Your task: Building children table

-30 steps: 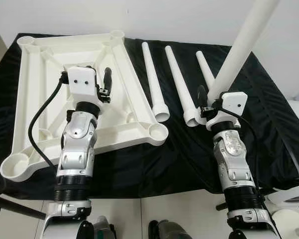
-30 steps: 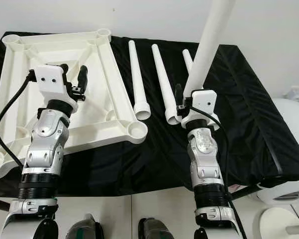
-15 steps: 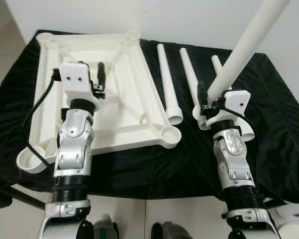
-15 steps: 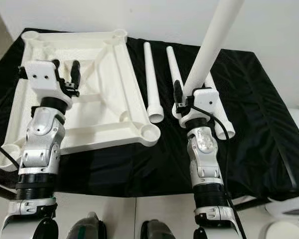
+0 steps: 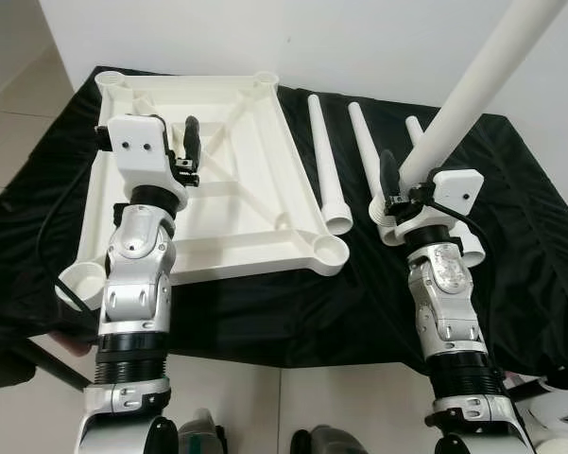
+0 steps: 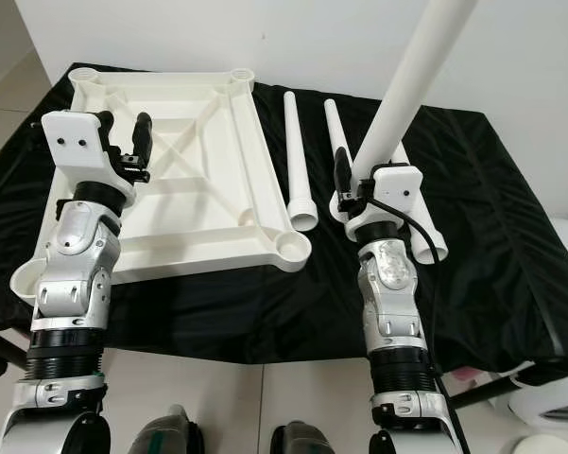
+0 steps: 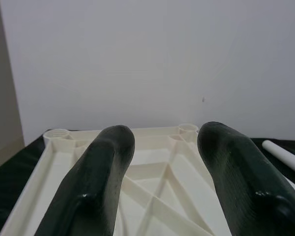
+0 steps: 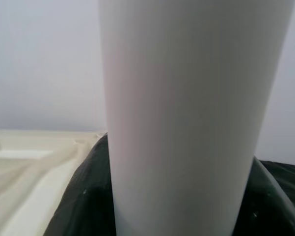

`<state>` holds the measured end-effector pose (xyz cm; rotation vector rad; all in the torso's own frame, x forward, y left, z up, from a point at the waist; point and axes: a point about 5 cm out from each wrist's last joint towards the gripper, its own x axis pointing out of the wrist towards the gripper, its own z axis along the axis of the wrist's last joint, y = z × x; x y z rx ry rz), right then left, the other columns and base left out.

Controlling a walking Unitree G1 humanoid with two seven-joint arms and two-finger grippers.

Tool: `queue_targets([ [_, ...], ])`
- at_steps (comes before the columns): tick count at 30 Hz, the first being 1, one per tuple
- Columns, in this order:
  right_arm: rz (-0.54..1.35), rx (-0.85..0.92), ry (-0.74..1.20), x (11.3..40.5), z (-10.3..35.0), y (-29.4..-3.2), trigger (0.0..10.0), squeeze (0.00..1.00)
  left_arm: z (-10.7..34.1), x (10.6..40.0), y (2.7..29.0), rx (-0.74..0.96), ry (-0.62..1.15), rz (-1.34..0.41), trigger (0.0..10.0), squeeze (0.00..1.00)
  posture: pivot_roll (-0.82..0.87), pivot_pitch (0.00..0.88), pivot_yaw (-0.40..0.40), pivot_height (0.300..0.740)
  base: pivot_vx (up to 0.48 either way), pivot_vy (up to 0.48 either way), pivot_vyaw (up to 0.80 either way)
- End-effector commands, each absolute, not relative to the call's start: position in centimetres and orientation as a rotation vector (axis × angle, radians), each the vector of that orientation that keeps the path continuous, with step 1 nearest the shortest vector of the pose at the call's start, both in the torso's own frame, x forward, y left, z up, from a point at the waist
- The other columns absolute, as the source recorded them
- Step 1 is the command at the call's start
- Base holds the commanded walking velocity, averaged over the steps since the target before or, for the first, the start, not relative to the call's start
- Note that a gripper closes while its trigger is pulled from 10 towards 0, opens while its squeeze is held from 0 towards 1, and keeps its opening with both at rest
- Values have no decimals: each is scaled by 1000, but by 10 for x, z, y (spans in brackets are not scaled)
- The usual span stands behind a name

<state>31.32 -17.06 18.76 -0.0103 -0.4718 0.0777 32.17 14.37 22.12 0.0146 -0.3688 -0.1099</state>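
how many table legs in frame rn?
4. One leg is held raised in the right gripper. Three lie on the black cloth right of the tabletop: left leg, middle leg, and right leg, partly hidden behind the right arm.

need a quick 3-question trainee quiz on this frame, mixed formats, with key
1. True or false: the right end effector holds a white table leg raised off the black cloth.
2. How many legs lie on the cloth beside the upturned tabletop?
A. one
B. three
C. five
3. Fill in: the left end effector hovers open above the ____, holding nothing.

Key: 1 true. 2 B: near leg, middle leg, and a far leg partly hidden behind the right arm. 3 tabletop.
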Motion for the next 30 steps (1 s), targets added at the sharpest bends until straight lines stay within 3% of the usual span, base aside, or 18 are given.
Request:
queue_targets([
  [1, 89, -9, -496, 312, 191, -167, 10000, 0, 226, 322, 148, 13, -380, -62, 10000, 0, 69, 0, -48, 740, 0, 262, 0],
  [30, 85, -5, -496, 314, 192, -167, 10000, 0, 232, 319, 145, 77, -395, -92, 10000, 0, 79, 16, -48, 740, 0, 9, 0],
])
